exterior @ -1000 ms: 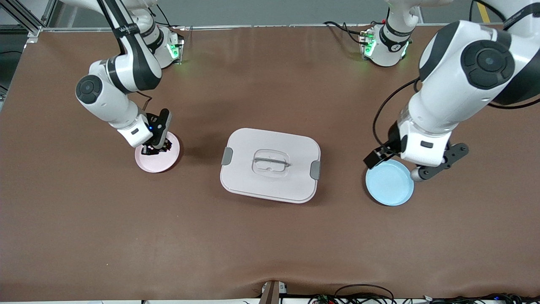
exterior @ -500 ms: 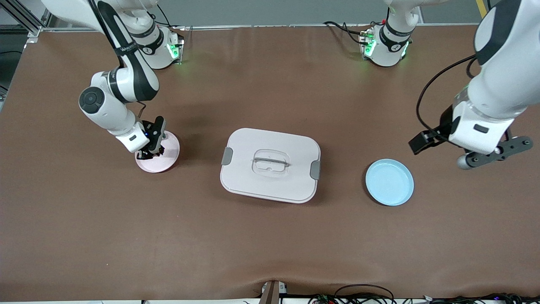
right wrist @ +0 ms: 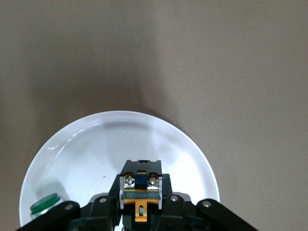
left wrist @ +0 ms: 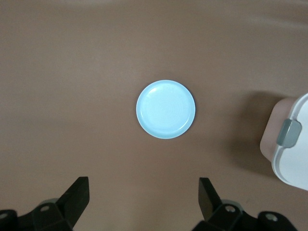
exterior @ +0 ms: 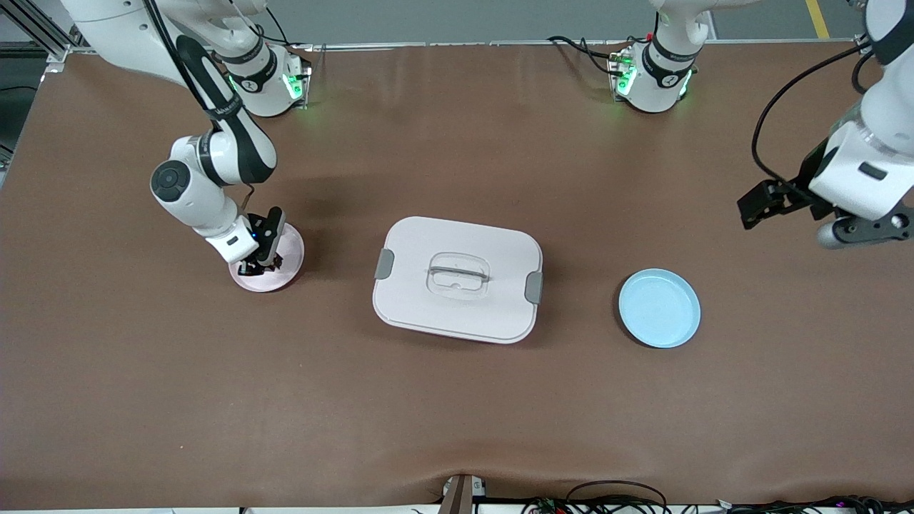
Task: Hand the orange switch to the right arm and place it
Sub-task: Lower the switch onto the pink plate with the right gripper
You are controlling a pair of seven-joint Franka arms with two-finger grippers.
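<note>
The orange switch (right wrist: 139, 192), a small black block with an orange band and two screws, sits between the fingers of my right gripper (right wrist: 140, 202), which is shut on it. That right gripper (exterior: 254, 269) is low over the pink plate (exterior: 285, 275), which looks white in the right wrist view (right wrist: 96, 154). Whether the switch touches the plate I cannot tell. My left gripper (exterior: 792, 218) is open and empty, up in the air toward the left arm's end of the table. Bare table shows between the fingers of this gripper (left wrist: 144, 192).
A small pale piece with a green top (right wrist: 44, 203) lies at the pink plate's rim. A pale lidded box (exterior: 457, 278) stands mid-table. An empty blue plate (exterior: 658, 308) lies between the box and the left arm's end, and shows in the left wrist view (left wrist: 166, 109).
The left arm has swung away from over the blue plate toward its own end of the table and risen. The right gripper has come down over the pink plate, still shut on the switch.
</note>
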